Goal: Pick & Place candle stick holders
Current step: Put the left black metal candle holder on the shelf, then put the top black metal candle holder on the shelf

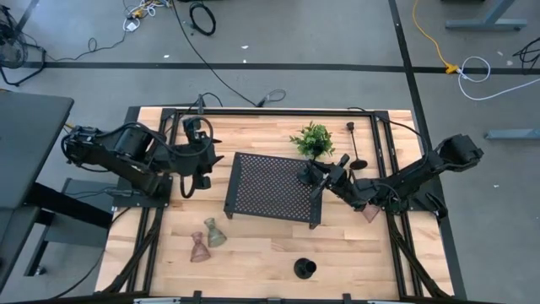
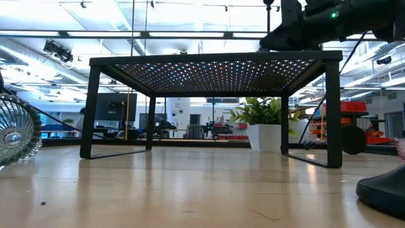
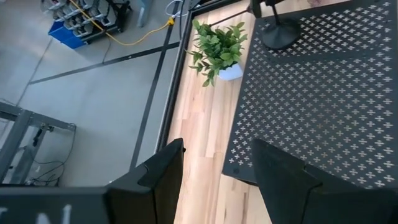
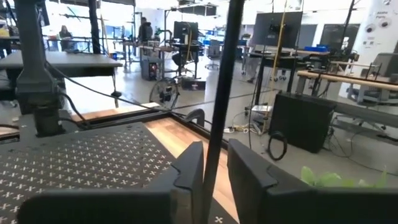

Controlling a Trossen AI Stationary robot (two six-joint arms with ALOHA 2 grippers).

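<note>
R gripper [image 1: 314, 176] sits over the right end of the perforated tray [image 1: 261, 187], fingers close round the thin stem of a black candle holder [image 4: 216, 106] w/ a sliver of gap, base on the tray. Best to open fully, then lift straight up so the stem isn't tipped. L gripper [image 3: 214, 171] waits beside the tray's left edge, fingers apart, empty. R wrist view shows the stem gap; high view shows the glass holders [image 1: 207, 239] on the front table.

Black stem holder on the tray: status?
Right tool astride the black stem holder, base on tray. Left tool open, empty, beside tray. Plant close behind. Nothing blocking.
</note>
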